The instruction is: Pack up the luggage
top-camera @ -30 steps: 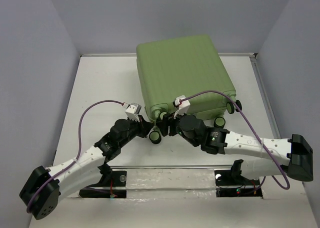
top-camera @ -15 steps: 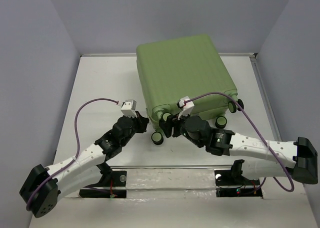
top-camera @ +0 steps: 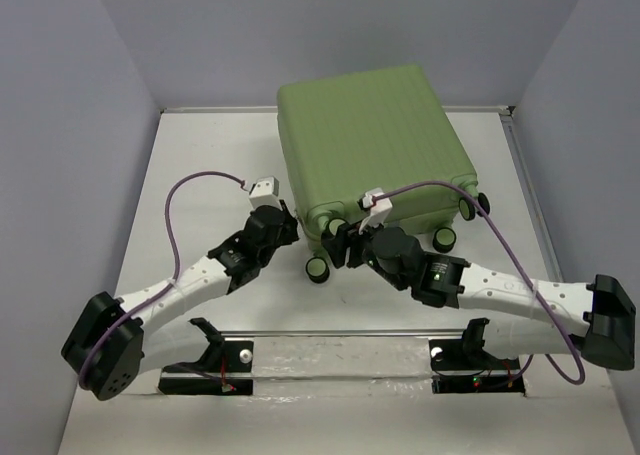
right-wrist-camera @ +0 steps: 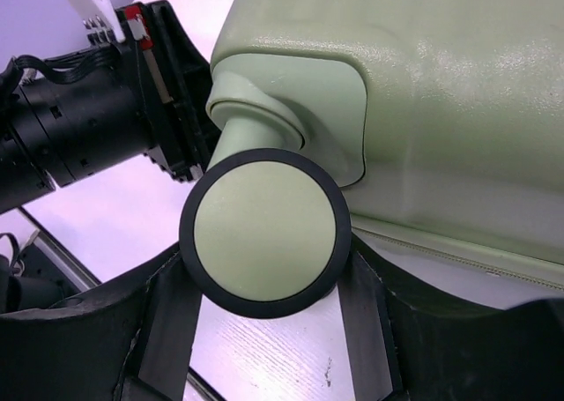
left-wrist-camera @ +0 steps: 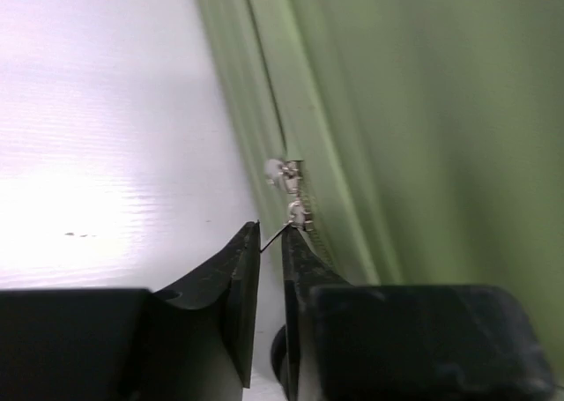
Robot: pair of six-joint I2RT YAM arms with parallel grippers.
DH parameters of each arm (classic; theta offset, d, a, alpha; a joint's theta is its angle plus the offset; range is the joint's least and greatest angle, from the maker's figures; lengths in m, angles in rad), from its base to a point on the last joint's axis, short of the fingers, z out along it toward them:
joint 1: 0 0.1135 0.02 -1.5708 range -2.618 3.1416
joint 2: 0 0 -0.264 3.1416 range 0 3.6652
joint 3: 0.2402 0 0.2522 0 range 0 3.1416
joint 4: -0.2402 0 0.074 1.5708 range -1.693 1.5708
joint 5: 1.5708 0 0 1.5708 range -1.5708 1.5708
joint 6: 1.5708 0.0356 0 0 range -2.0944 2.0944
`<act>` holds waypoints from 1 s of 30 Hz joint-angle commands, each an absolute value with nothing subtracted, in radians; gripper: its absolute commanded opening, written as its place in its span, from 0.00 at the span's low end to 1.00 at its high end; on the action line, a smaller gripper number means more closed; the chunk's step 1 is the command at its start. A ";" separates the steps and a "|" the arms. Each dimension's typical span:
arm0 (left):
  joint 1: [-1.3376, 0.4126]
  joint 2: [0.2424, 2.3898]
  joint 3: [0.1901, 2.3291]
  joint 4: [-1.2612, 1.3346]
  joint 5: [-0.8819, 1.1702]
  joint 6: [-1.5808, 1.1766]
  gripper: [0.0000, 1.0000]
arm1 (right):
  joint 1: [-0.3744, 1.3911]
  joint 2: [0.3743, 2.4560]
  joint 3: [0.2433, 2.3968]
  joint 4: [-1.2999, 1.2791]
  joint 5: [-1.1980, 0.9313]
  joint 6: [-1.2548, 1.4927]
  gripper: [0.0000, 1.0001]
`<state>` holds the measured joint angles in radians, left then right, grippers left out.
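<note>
The luggage (top-camera: 370, 135) is a light-green ribbed suitcase lying shut on the table, wheels toward me. My left gripper (top-camera: 291, 233) is at its near-left corner. In the left wrist view the fingers (left-wrist-camera: 270, 229) are nearly closed on the thin metal zipper pull (left-wrist-camera: 297, 214) on the suitcase's side seam (left-wrist-camera: 291, 110). My right gripper (top-camera: 335, 243) is at the near-left wheel. In the right wrist view its fingers (right-wrist-camera: 264, 282) press on both sides of the black-rimmed green wheel (right-wrist-camera: 264, 232).
Other wheels (top-camera: 444, 239) stick out along the suitcase's near edge, one (top-camera: 318, 268) resting on the white table (top-camera: 200, 175). Grey walls close in the sides and back. A metal rail (top-camera: 330, 333) runs along the near edge. The left arm (right-wrist-camera: 79, 128) sits close beside the right gripper.
My left gripper has moved away from me along the suitcase's left corner. The suitcase has shifted slightly right. My right gripper has stayed on the wheel.
</note>
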<state>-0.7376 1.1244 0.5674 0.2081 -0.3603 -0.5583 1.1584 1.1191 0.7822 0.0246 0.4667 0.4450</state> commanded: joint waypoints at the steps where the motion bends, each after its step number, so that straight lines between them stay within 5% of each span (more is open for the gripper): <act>1: -0.603 1.056 0.595 0.206 -0.634 -0.587 0.44 | 1.163 1.126 0.807 0.052 0.443 0.448 0.07; 2: -0.603 0.975 0.591 0.177 -0.605 -0.594 0.73 | 1.163 1.144 0.819 0.058 0.425 0.443 0.07; 5: -0.603 0.760 0.591 0.103 -0.552 -0.633 0.99 | 1.163 1.239 0.888 0.083 0.377 0.434 0.07; 10: -0.601 0.505 0.682 -0.096 -0.425 -0.617 0.99 | 1.242 1.409 1.056 0.117 0.368 0.411 0.07; 11: -0.598 0.488 0.704 -0.176 -0.419 -0.618 0.99 | 1.252 1.431 1.080 0.117 0.365 0.411 0.16; 12: -0.600 0.473 0.736 -0.213 -0.410 -0.617 0.99 | 1.261 1.451 1.103 0.101 0.361 0.414 0.27; 13: -0.600 0.445 0.748 -0.272 -0.391 -0.611 0.99 | 1.270 1.488 1.156 0.075 0.376 0.434 0.58; 15: -0.600 0.417 0.775 -0.328 -0.374 -0.607 0.99 | 1.270 1.511 1.199 0.013 0.405 0.448 0.98; 19: -0.600 0.332 0.801 -0.440 -0.318 -0.623 0.99 | 1.289 1.439 1.212 -0.161 0.460 0.462 1.00; 30: -0.601 0.103 0.859 -0.526 -0.178 -0.620 0.99 | 1.299 0.784 0.974 -0.250 0.359 0.402 1.00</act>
<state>-0.5987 0.1398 0.7952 -0.4919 -0.2379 -0.6296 1.2980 0.9642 1.0397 -0.2096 0.3660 0.4446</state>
